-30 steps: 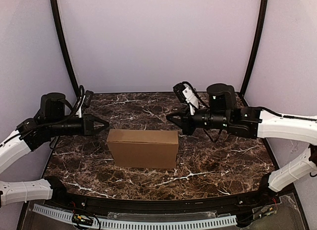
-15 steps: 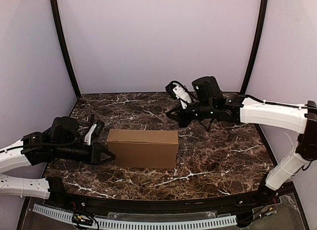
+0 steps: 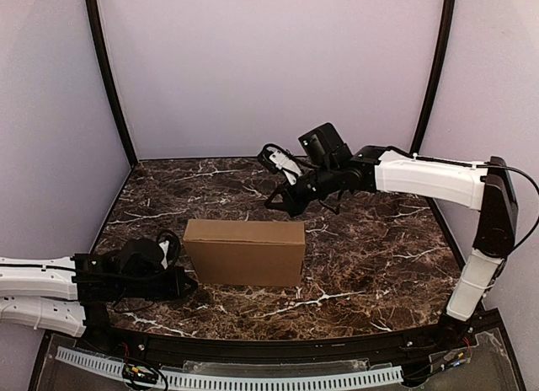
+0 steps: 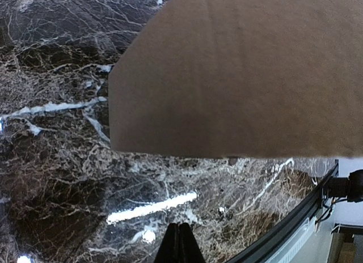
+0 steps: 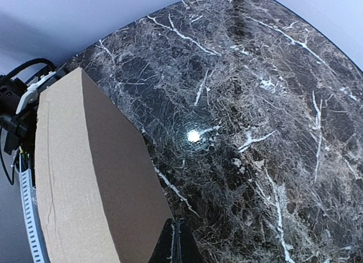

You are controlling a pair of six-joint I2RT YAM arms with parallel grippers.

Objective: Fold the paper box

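Top: paper box (image 3: pixel 244 252) sits closed up, mid-table (image 3: pixel 379 265). Left hand (image 3: pixel 187 283) closed, empty, low by the box's near-left corner. Right hand (image 3: pixel 273 202) closed, empty, just behind the box.
Left wrist: fingers pressed together, box ahead, not touching.
Right wrist: fingers together, box at left.

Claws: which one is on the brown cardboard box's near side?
Left claw, at the cardboard box's near-left corner; right claw is beyond its far edge.
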